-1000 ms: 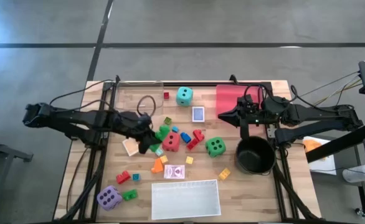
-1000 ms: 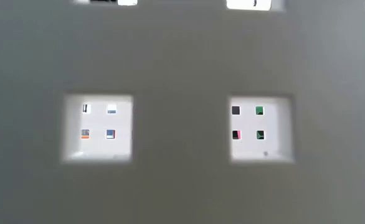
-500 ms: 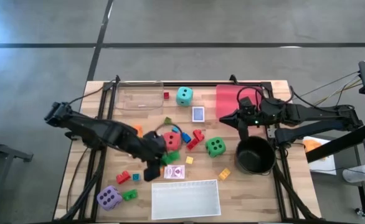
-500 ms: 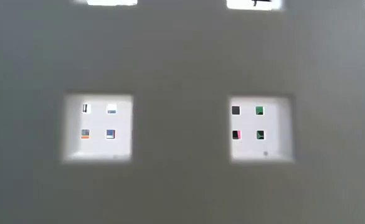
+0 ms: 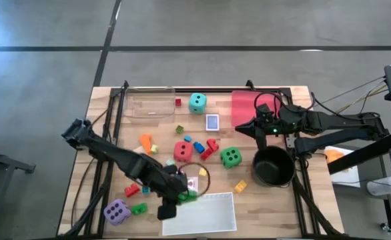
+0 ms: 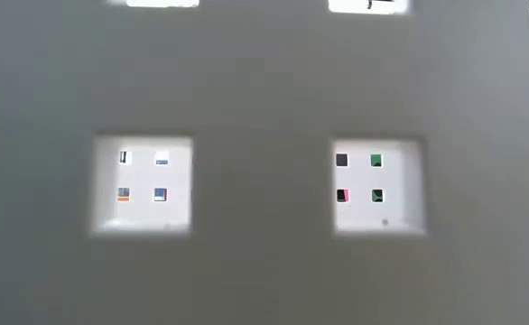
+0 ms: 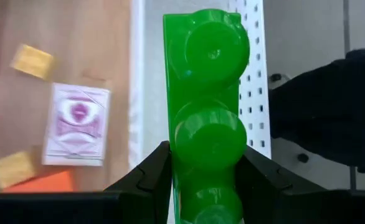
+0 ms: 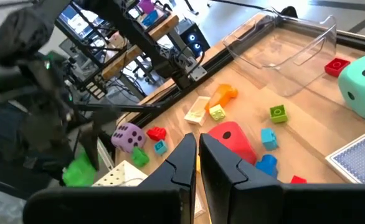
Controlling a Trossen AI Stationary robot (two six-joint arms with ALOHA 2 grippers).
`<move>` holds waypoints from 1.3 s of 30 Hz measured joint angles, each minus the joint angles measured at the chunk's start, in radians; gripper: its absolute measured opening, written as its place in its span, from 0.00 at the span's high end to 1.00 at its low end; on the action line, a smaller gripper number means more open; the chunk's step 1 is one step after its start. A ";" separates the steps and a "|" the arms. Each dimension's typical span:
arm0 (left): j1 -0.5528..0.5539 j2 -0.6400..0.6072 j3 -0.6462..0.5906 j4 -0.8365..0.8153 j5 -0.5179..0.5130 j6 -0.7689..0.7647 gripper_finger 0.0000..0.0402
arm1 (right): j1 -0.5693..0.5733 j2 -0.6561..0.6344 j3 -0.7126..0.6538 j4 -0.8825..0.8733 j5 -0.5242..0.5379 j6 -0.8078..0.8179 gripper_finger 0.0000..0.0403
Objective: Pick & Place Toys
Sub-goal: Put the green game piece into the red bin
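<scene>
Holding a green block [image 7: 208, 118] between its fingers, the left gripper [image 5: 182, 193] is now hanging at the near edge of the table, just at the corner of the white tray [image 5: 209, 217] — half a second ago it was above the pile in the middle, beside the red die [image 5: 182, 151], and a second ago it was further left still. In the left wrist view the block is standing upright, clamped low down by both fingers [image 7: 151, 177], with the perforated wall of the tray behind it and a purple playing card [image 7: 75, 124] lying on the wood beside. The orange block [image 5: 145, 141], hidden earlier by the arm, is showing again. The right gripper [image 5: 239, 127] is waiting with its fingers together near the pink tray [image 5: 245, 100], unmoved.
</scene>
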 joint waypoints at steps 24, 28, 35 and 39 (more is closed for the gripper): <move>-0.072 0.196 0.002 0.142 -0.012 -0.075 0.67 | 0.000 0.000 0.000 0.001 0.001 0.000 0.96; -0.068 0.242 0.002 0.142 -0.012 -0.070 0.67 | 0.000 0.000 0.000 0.001 0.001 0.000 0.96; -0.068 0.295 0.002 0.147 -0.016 -0.042 0.67 | 0.000 0.000 0.000 0.001 0.001 0.000 0.96; -0.066 0.319 0.000 0.148 -0.019 -0.027 0.67 | 0.000 0.001 0.000 0.001 0.001 0.000 0.96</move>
